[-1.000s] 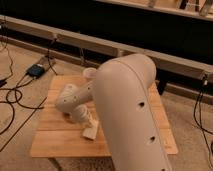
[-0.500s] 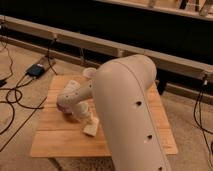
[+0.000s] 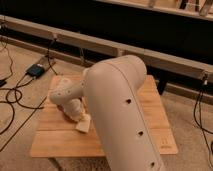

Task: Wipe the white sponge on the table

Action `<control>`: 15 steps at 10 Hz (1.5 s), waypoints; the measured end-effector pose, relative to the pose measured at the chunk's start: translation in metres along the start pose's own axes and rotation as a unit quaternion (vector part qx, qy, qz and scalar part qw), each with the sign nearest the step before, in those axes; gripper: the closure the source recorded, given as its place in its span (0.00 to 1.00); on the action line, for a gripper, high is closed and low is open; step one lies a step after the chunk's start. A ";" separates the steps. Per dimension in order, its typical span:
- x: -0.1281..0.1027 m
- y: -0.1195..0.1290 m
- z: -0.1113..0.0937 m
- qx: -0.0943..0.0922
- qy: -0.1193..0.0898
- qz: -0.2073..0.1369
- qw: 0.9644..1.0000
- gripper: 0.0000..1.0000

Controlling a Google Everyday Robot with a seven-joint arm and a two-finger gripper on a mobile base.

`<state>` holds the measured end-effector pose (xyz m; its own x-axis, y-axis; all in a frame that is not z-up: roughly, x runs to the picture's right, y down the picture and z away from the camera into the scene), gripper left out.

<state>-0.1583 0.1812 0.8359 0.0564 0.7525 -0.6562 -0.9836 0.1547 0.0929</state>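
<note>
Since a second ago the white sponge [image 3: 83,124] has slid a little to the left across the table [image 3: 150,107], and the wrist of the arm [image 3: 120,105] has gone the same way with it. The table top is made of light wooden planks laid side by side, rectangular, with a matt, grained surface. The arm is smooth, cream-coloured plastic, a thick rounded shell with a few small dark holes along its side, and it fills the middle of the view and hides part of the table. The gripper [image 3: 79,116] is down at the near left part of the top, just below the bent wrist. Its jaws are pressed together, pinching the upper end of the sponge, whose lower edge rests on the wood. The sponge is a small, pale, soft-looking block with rounded edges, lying tilted, near the front left of the table and well apart from the right edge. Dark cables [image 3: 15,97] curl over the grey floor [image 3: 190,115] at the left, near a small black box [image 3: 36,70].
</note>
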 end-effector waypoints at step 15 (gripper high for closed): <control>0.095 -0.003 -0.007 -0.022 0.091 -0.033 0.995 1.00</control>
<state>-0.1507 0.2477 0.7677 0.0925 0.6133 -0.7844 -0.9855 0.1687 0.0157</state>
